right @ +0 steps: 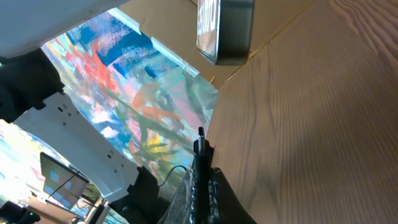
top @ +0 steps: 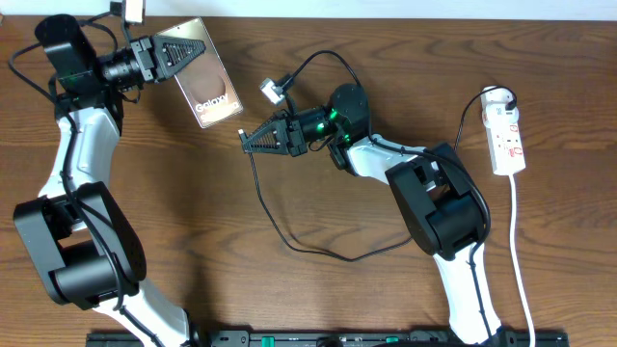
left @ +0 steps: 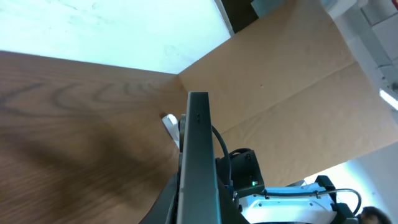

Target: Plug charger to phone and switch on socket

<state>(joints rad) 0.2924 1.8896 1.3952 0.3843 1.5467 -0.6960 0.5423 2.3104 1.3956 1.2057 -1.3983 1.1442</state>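
We are at the plugging step. Our left gripper (top: 166,55) is clamped on one end of the phone (top: 204,85), holding it at the table's far left with the free end toward the middle. Our right gripper (top: 253,138) pinches the charger (right: 201,144) — its tip pokes out past the fingers, aimed at the phone but apart from it. Next we must line tip and port up squarely, then push in. The socket (top: 508,135) lies far right — not yet switched, we judge.
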